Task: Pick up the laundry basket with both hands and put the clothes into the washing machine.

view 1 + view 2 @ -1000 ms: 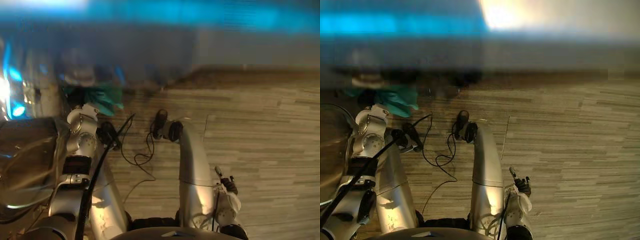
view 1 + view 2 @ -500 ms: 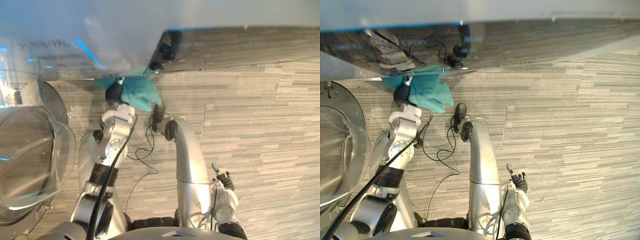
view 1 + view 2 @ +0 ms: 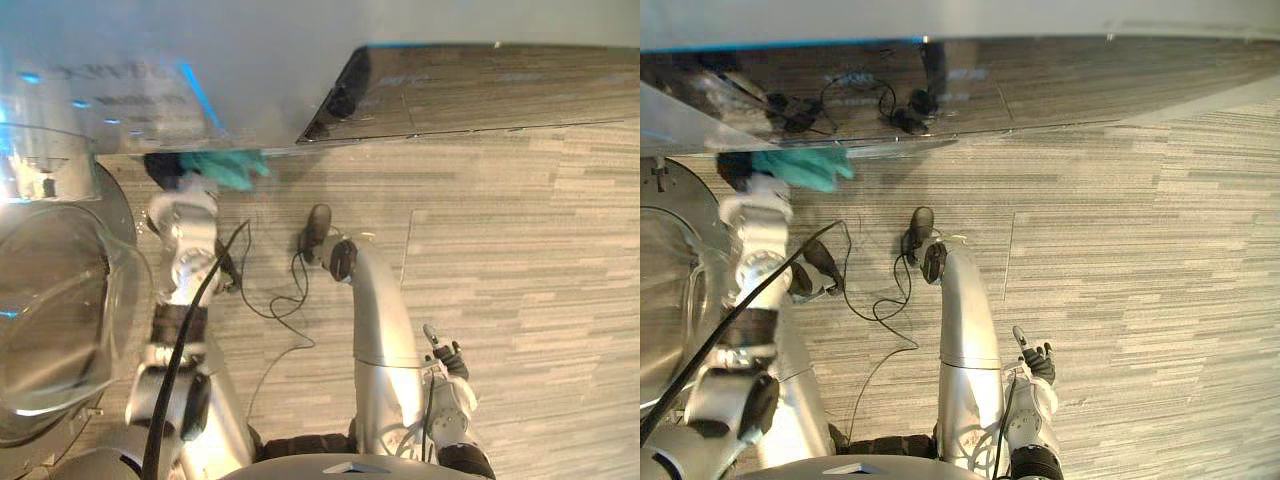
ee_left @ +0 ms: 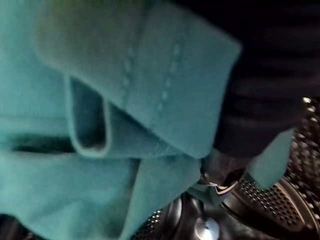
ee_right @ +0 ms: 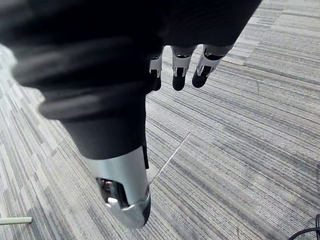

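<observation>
At upper left of the frame, the left hand (image 3: 162, 166) has its fingers closed on the teal cloth (image 3: 228, 168), near the washing machine drum (image 4: 272, 205). The right hand (image 5: 178, 62) hangs with fingers straight above the carpet floor (image 3: 1140, 250).

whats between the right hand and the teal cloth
Carpet with a black cable on it. In the left eye view my leg and foot and the cable are on the stretch between the right hand and the teal cloth.
</observation>
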Motion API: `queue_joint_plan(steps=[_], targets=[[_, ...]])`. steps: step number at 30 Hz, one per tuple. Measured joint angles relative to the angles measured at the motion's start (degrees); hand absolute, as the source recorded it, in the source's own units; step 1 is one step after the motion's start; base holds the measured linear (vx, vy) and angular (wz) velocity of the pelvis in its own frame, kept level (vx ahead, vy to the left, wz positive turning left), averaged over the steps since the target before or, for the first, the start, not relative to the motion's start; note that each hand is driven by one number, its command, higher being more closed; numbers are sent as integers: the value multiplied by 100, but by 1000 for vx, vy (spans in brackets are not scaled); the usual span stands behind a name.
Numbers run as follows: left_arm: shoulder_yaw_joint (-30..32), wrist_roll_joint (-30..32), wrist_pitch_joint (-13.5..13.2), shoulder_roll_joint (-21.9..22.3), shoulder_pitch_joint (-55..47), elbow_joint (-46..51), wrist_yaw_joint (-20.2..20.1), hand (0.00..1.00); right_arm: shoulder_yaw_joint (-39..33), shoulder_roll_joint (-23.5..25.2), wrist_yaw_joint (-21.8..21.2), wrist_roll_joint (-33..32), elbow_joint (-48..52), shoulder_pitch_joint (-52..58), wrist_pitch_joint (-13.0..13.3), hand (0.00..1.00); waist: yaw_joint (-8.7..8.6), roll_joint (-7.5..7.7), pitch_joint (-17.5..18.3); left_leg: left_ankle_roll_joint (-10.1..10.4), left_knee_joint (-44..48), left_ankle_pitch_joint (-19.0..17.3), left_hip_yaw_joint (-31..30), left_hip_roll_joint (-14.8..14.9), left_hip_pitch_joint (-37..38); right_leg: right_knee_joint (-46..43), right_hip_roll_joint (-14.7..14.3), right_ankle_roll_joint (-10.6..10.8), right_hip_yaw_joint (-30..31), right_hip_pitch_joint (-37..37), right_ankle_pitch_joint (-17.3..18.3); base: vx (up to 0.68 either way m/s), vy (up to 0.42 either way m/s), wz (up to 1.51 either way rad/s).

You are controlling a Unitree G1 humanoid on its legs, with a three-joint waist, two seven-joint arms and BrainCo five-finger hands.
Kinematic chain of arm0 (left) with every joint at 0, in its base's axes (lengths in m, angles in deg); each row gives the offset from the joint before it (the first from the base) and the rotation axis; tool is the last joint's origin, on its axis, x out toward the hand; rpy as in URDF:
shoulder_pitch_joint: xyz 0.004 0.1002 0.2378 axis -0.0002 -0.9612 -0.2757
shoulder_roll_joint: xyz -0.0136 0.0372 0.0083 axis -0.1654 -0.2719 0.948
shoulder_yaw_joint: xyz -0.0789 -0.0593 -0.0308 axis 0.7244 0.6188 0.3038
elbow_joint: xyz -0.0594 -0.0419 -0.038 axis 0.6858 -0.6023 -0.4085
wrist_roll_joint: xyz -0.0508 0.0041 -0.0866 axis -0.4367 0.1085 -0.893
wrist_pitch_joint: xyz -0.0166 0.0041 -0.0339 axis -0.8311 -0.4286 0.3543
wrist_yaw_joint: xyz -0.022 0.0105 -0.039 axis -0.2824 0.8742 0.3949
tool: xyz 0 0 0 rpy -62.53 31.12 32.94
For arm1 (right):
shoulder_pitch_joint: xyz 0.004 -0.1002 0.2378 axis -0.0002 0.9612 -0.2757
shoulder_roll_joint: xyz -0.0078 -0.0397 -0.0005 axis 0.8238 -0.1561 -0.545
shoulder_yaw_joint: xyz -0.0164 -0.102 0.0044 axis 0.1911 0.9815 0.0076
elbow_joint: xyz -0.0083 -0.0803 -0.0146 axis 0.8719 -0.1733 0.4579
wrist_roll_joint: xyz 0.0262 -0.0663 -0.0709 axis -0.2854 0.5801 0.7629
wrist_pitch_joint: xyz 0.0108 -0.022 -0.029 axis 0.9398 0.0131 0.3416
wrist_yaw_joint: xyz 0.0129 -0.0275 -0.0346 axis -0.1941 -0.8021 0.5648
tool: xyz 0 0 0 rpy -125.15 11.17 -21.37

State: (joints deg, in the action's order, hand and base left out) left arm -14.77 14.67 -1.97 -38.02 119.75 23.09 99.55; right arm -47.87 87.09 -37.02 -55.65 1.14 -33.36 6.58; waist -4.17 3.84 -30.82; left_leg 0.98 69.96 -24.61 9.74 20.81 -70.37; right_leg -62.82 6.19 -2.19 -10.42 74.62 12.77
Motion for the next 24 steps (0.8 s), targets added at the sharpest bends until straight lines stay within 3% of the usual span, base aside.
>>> queue_joint_plan(steps=[4,9,14,16,17,19,20,21,23,24], targets=[[-204,-1,18,-762,1050,-460,-25,100,-2,-23,-1,0,-20,-13,-10,0,-55,2,1,-7,5,38,11,54,-266,116,-59,-52,-7,222,-148,-40,19,-13],[-504,-41,118,-1350,2040,-1349,-78,100,8,-33,-149,-2,-113,-38,-12,0,-104,15,9,-54,-79,51,138,110,-276,316,-110,30,46,264,-258,-69,33,-13],[-836,-91,496,-2030,3223,-2260,-154,100,-12,-34,-186,-7,-551,-131,-17,0,-117,142,85,-55,-291,104,291,145,-279,566,-133,15,61,315,-285,-85,18,-9],[-1066,239,584,-2333,3680,-2302,-167,100,-16,-33,-187,-23,-665,-161,-15,0,-121,176,107,-54,-307,115,302,153,-289,581,-125,15,50,328,-285,-61,9,-4],[-1189,525,607,-2522,4008,-2302,-203,0,-23,-32,-190,-51,-681,-161,-14,0,-123,178,109,-53,-307,118,302,156,-295,580,-125,15,46,332,-285,-68,11,-2],[-1188,1370,490,-2626,4066,-2302,-138,0,-14,28,-232,-60,-677,-163,5,0,-187,255,162,-45,-306,130,302,158,-330,570,-124,15,45,381,-285,-53,6,-1],[-1382,2077,633,-2734,4087,-2371,20,0,-15,48,-278,-73,-694,-153,63,0,-206,270,171,-38,-308,137,301,166,-339,570,-125,14,36,392,-284,-42,3,0],[-1486,2368,714,-2773,4102,-2391,91,0,-16,39,-319,-90,-714,-150,75,0,-202,270,171,-36,-308,138,303,166,-340,567,-125,13,37,398,-284,-66,3,1],[-1717,4131,1049,-2815,4109,-2449,368,0,-15,27,-478,-111,-724,-150,122,0,-178,276,176,-25,-308,144,313,169,-345,563,-125,10,44,417,-282,-62,6,-1],[-1779,4337,1078,-2824,4131,-2490,369,0,-15,24,-500,-117,-723,-150,126,0,-172,276,176,-24,-308,144,319,169,-342,563,-125,10,48,420,-282,-55,10,-2]])
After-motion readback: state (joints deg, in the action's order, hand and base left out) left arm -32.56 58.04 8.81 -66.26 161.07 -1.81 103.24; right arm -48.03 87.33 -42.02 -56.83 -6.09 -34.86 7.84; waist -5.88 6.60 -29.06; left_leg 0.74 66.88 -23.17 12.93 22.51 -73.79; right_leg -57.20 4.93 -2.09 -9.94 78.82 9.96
